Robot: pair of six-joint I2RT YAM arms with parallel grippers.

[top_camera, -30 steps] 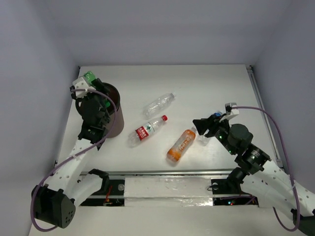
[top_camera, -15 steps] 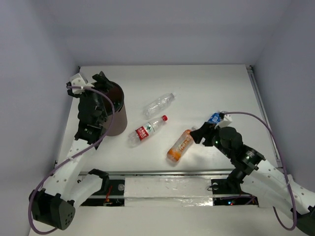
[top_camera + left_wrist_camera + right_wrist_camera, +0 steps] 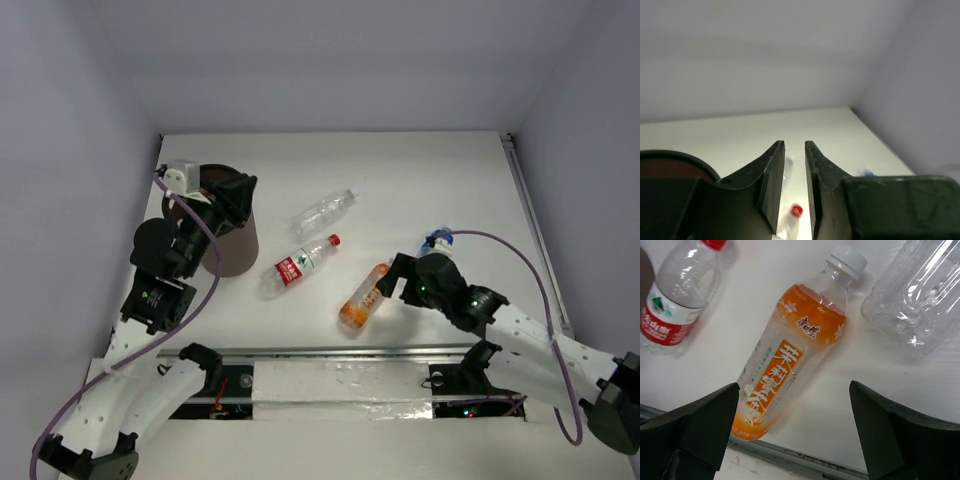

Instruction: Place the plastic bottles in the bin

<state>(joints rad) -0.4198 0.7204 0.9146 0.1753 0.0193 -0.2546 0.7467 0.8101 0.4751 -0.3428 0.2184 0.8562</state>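
While four plastic bottles lie outside the bin [image 3: 238, 252], most of the job looks undone: orange bottle [image 3: 790, 355], red-labelled bottle [image 3: 298, 266], plain clear bottle [image 3: 326, 210] and blue-labelled bottle [image 3: 437, 240], all on the tabletop [image 3: 420, 170].

- Bin: tabletop's left side, contents hidden.
- Orange label: white Chinese characters, brand probably 康师傅.
- Left hand [image 3: 794, 144]: barely parted, empty, over the bin.
- Right hand [image 3: 793, 390]: spread wide above the orange bottle.
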